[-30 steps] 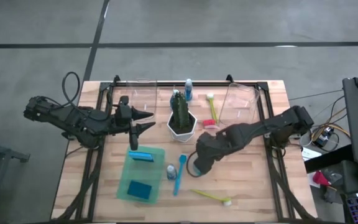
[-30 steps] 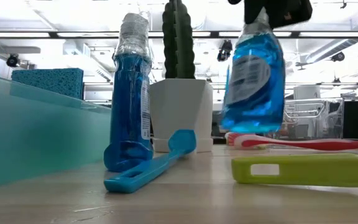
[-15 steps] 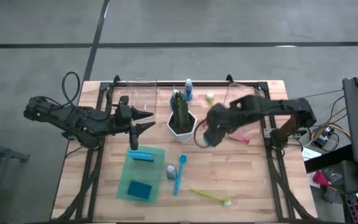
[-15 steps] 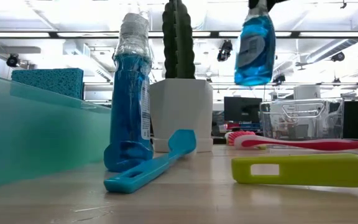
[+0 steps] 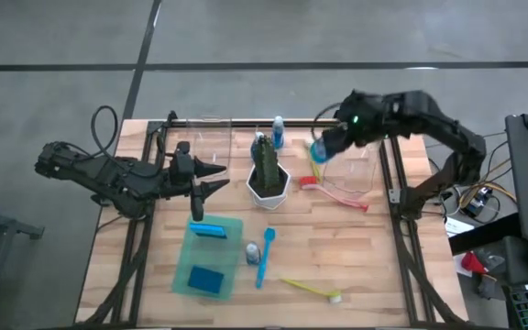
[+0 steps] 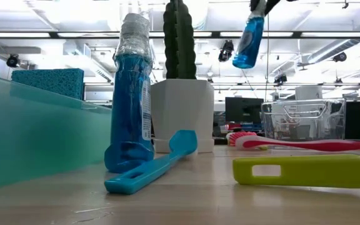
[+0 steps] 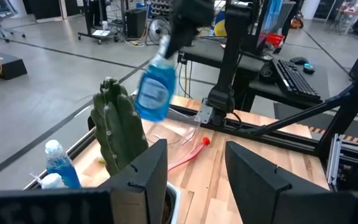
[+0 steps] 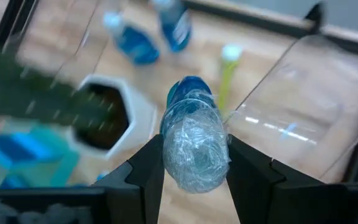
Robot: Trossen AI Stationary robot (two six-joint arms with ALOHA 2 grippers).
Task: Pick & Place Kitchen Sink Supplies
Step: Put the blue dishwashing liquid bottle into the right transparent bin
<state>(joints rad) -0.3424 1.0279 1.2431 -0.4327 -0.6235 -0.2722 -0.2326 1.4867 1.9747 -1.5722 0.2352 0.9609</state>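
Observation:
A small blue bottle (image 5: 320, 149) hangs high over the table's far right part, with my right gripper (image 5: 335, 139) shut on it, beside a clear bin (image 5: 356, 158). It also shows high in the low view (image 6: 249, 39) and in the left wrist view (image 7: 156, 87). A second blue bottle (image 5: 253, 252) stands upright at mid-table next to a blue brush (image 5: 265, 258). A yellow brush (image 5: 312, 290) lies near the front, a pink brush (image 5: 342, 196) by the bin. Two blue sponges (image 5: 208, 229) (image 5: 207, 279) sit on the green tray (image 5: 232, 275). My left gripper (image 5: 214, 179) waits open at the left. My right gripper pinches the bottle's film-wrapped cap end (image 8: 194, 152) between its two fingers (image 8: 143, 167), one on each side. The fingers come from above, slanting down. The bottle hangs below them, tilted, clear of the table and of everything on it.
A green cactus in a white pot (image 5: 269, 176) stands at the table's middle back, with two more blue bottles (image 5: 278, 133) behind it. A second clear bin (image 5: 211, 137) sits at the far left. Black frame rails (image 5: 394, 183) run along the table's sides.
My right gripper has risen and swung from mid-table toward the far right corner, tipping and rolling as it went. The blue bottle has gone with it, lifted well above the table, from beside the cactus pot to beside the clear bin.

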